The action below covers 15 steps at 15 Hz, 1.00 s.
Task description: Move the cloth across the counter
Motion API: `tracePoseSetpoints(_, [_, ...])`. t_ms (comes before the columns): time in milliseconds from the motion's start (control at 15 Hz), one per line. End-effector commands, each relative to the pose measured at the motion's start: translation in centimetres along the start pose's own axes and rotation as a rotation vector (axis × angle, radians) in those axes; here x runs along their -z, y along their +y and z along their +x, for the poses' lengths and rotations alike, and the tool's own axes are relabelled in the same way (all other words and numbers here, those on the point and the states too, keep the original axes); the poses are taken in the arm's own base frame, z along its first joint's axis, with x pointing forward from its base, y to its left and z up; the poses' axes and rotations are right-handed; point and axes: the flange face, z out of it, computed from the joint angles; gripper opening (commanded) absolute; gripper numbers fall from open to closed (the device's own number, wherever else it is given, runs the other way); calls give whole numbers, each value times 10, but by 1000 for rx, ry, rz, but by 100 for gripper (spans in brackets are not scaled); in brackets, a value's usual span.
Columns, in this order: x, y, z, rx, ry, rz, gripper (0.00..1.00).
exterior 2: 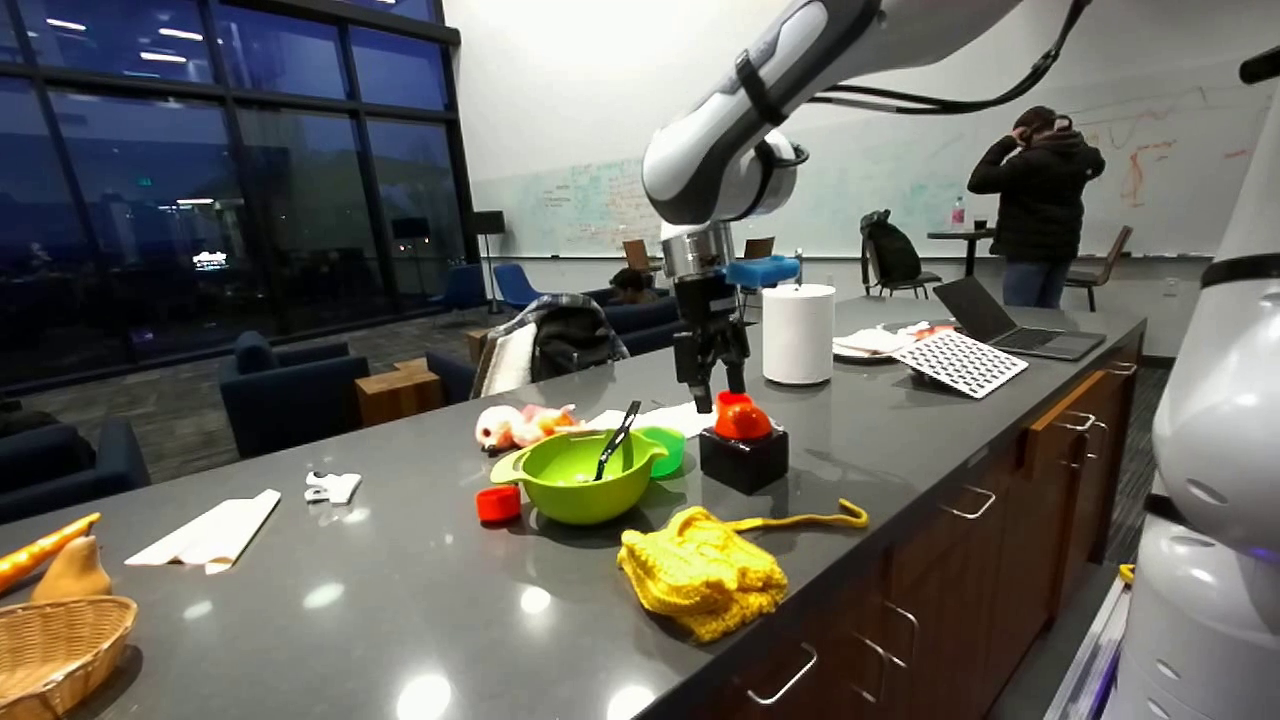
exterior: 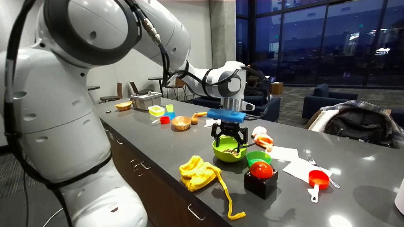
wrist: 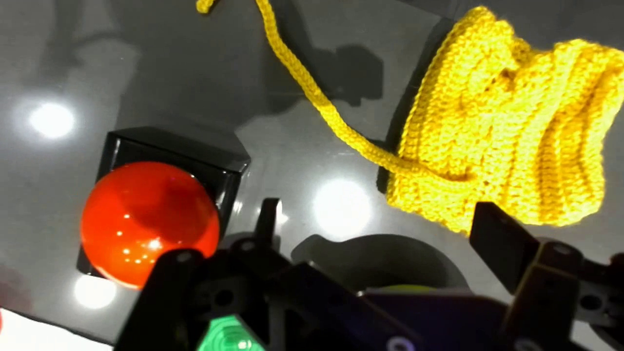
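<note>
The bright yellow knitted cloth (exterior: 196,175) lies bunched on the grey counter (exterior: 148,138), close to the edge above the dark cabinet fronts. Its thin strip trails along that edge. It also shows in an exterior view (exterior 2: 700,575) and at the upper right of the wrist view (wrist: 507,131). My gripper (exterior: 229,145) is open and empty, raised above the counter near the green bowl (exterior: 229,156) and apart from the cloth. In the wrist view the fingers of the gripper (wrist: 375,209) are wide apart; one fingertip overlaps the cloth's lower edge in the picture.
A black box (exterior: 260,186) with a red dome (exterior: 261,170) stands beside the strip and gripper. A small green cup (exterior: 258,156), red measuring cup (exterior: 318,179), fork (exterior: 321,170) and plush toy (exterior 2: 520,428) lie nearby. A white paper roll (exterior 2: 798,335) and laptop (exterior 2: 1035,335) stand farther along.
</note>
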Motion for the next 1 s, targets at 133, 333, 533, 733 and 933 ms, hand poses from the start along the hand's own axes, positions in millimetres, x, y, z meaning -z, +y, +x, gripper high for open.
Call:
tracePoseSetpoints(133, [17, 47, -27, -90, 169, -32, 100])
tracePoseSetpoints(333, [36, 72, -31, -146, 219, -76, 100])
tracePoseSetpoints(533, [60, 97, -33, -215, 246, -129, 100])
tracePoseSetpoints(733, [85, 120, -29, -284, 250, -169, 100])
tracePoseSetpoints(933, [104, 141, -23, -345, 244, -181, 100])
